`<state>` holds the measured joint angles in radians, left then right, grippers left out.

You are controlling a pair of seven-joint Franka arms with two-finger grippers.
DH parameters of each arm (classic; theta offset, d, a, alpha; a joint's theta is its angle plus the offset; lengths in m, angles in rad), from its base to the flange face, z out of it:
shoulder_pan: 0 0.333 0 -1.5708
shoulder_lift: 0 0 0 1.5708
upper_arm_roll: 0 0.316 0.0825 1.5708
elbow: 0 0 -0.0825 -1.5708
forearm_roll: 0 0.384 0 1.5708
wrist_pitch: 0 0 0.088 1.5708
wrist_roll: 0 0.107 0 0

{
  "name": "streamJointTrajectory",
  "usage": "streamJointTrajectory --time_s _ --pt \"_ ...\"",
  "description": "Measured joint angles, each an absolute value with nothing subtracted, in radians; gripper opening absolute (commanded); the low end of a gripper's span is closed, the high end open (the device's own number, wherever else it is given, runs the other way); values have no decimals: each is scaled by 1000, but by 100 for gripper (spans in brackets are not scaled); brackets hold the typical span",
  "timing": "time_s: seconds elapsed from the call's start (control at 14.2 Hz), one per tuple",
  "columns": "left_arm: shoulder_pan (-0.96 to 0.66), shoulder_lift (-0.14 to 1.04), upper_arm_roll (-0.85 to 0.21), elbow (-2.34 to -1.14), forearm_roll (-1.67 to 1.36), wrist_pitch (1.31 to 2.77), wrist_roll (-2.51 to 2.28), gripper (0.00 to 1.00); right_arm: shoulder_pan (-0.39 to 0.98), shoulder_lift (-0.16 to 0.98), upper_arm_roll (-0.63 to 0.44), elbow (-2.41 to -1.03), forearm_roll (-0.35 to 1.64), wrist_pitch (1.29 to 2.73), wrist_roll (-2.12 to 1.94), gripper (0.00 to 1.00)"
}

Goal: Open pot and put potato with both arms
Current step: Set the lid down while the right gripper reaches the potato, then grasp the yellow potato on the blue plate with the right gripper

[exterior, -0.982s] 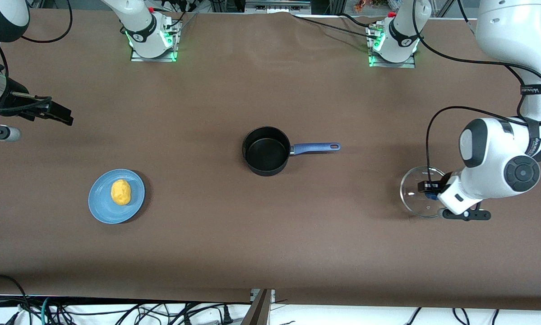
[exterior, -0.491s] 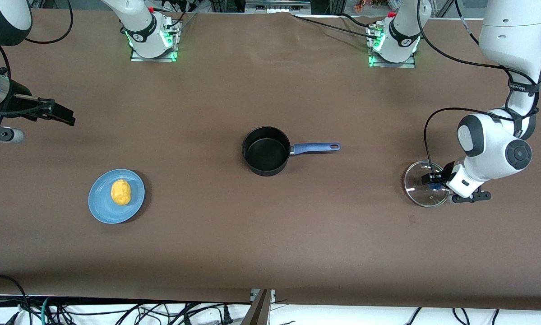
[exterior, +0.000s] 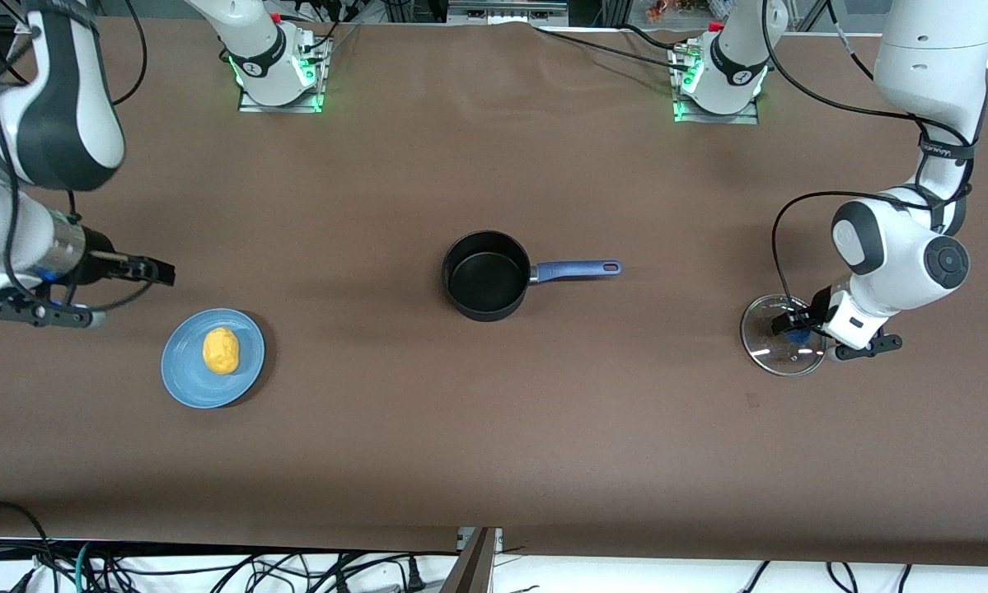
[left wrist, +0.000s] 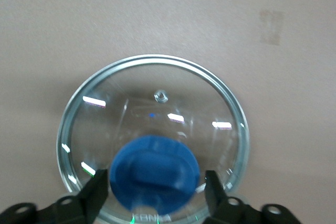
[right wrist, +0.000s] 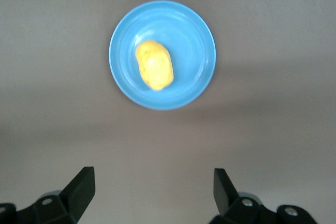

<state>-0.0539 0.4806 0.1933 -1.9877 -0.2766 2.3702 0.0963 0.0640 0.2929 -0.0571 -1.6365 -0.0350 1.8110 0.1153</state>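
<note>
Pot (exterior: 487, 286) uncovered, mid-bench, blue handle toward left arm's end. Potato (exterior: 221, 350) on blue plate (exterior: 182, 375) toward right arm's end, nearer front camera than pot. Lid (exterior: 770, 350) flat on bench near left arm's end edge, knob (left wrist: 155, 174) up. Left gripper (left wrist: 156, 195) down at lid, fingers (left wrist: 100, 192) spread either side of knob, a little apart from it. Right gripper (right wrist: 153, 184) wide open, empty, over bare bench beside plate.

brown worktop (exterior: 494, 428), blue plate (exterior: 189, 379) toward the right arm's end, cables (exterior: 213, 568) along the worktop's near edge
</note>
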Motion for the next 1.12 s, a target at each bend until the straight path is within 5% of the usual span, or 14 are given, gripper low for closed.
streamJointTrajectory --time_s 0.35,0.77,0.98,1.12 --pt "-62 406 195 -1636 -148 1802 43 100 62 422 -62 -1720 -36 2092 32 100" --pt "-67 245 163 -1507 -119 1624 27 100 60 554 -74 -1822 -37 2391 -52 98" --pt "-62 183 124 -1474 -117 1539 26 100 58 604 -76 -1829 -37 2464 -62 84" --pt "-61 177 81 -1465 -109 1507 -1 100 58 616 -76 -1829 -37 2489 -62 58"
